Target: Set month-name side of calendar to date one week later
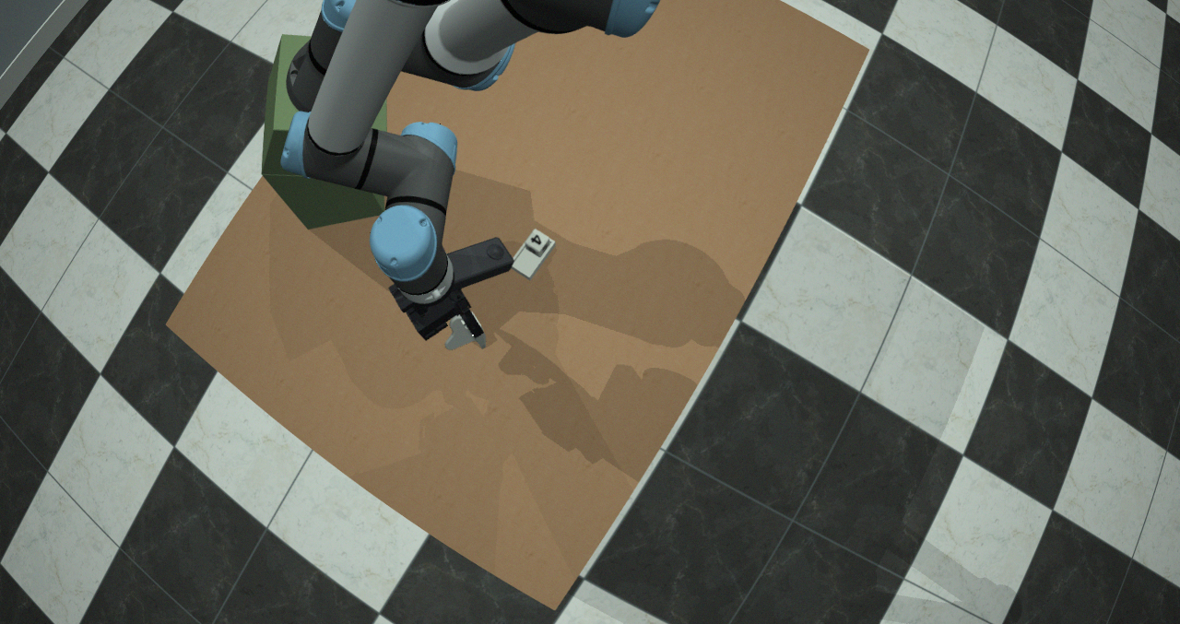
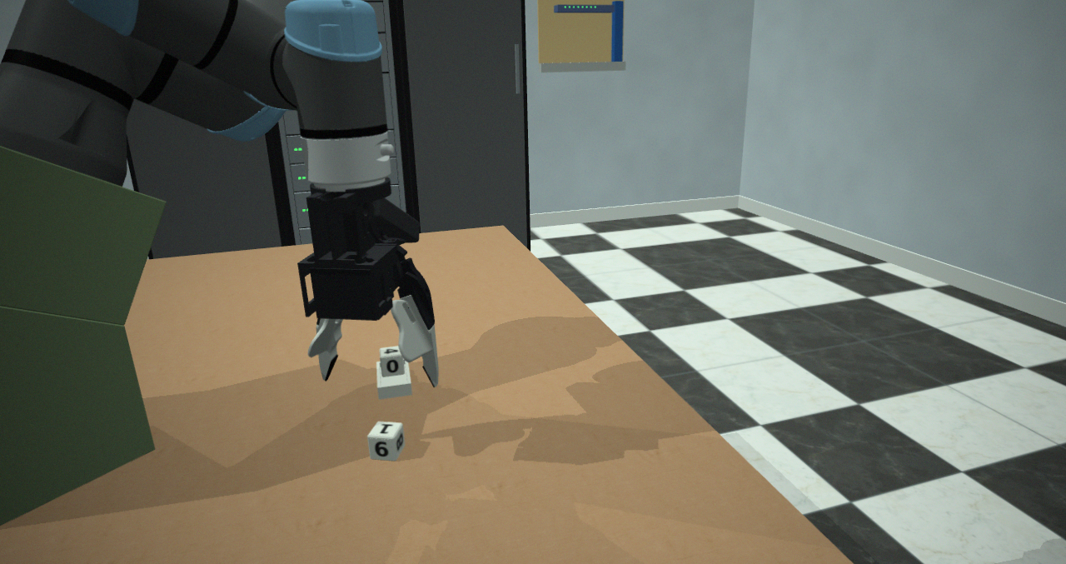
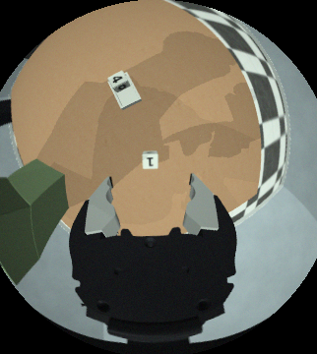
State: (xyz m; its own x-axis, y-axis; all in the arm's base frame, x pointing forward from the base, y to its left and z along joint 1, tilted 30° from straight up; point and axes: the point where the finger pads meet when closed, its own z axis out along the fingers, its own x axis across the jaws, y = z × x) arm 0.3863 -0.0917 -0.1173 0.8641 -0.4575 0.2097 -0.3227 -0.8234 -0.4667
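The white tray (image 1: pixel 527 265) (image 2: pixel 394 391) (image 3: pixel 129 100) lies on the brown table top. One white cube (image 1: pixel 537 241) (image 2: pixel 391 365) (image 3: pixel 117 79) sits in its far half, with 4 on top and 0 on the side facing the exterior camera. The tray's near half holds no cube. The other cube (image 2: pixel 385 441) (image 3: pixel 150 160) lies flat on the table, 1 on top and a 6 or 9 on a side in the exterior view; the gripper hides it in the top view. My gripper (image 1: pixel 466 343) (image 2: pixel 381 381) (image 3: pixel 151 175) is open and empty, above the table near the loose cube. No month name is readable.
The green pedestal (image 1: pixel 337 199) (image 2: pixel 67 381) (image 3: pixel 40 179) under the arm's base stands at the table's side. The brown table top (image 1: pixel 701 125) (image 2: pixel 223 292) (image 3: pixel 55 93) ends at the checkered floor. Arm shadows cross the table around the tray and loose cube.
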